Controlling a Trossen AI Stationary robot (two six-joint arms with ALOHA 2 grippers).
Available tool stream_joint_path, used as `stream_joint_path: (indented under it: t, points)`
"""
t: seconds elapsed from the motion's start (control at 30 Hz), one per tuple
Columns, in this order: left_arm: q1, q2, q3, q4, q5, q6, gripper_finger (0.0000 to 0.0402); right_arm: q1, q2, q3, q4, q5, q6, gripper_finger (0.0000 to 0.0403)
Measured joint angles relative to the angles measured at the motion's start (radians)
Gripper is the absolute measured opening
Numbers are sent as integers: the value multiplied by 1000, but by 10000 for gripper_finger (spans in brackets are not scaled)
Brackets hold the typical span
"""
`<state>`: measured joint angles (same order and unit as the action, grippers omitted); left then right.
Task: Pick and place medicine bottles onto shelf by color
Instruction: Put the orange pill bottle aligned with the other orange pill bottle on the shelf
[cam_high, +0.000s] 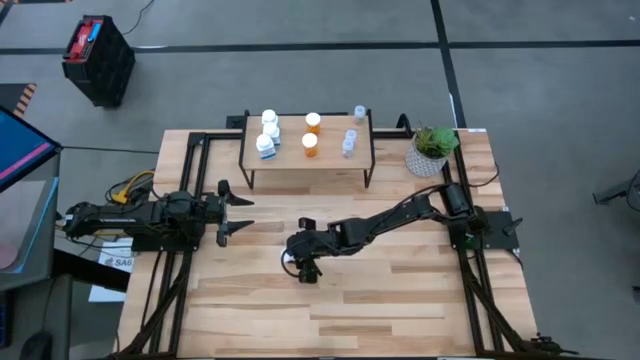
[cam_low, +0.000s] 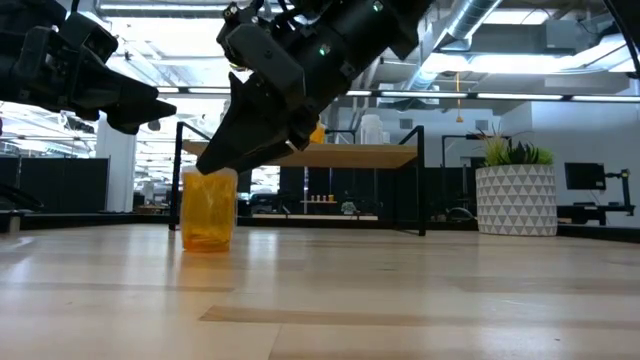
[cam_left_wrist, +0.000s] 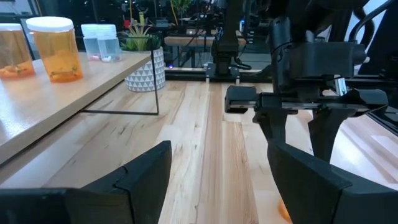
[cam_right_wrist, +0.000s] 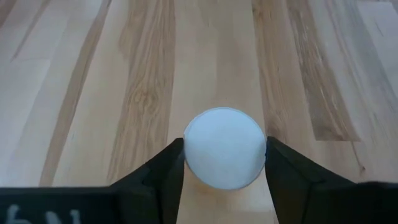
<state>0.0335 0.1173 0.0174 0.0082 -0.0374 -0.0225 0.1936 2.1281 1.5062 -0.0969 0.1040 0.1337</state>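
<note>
Fingers of your right gripper (cam_right_wrist: 224, 163) clench the upright white-capped orange pill bottle (cam_right_wrist: 224, 147) at a slant from above; lift straight.

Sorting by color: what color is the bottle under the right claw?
Orange bottle with a white cap; clearest in the low view.

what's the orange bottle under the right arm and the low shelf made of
Orange pill bottle with white cap: probably translucent glossy plastic; light glows through it. Low shelf: pale wooden top with visible grain, on thin black legs, likely metal.
</note>
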Motion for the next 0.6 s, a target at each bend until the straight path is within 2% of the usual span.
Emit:
stream_joint_path:
  t: [0.23,0.6]
  points:
    - [0,0,0,0,0,0,254,0,-2,133,-205,29,-26,193]
    - [0,0,0,0,0,0,254,-43,-3,297,-408,85,-63,192]
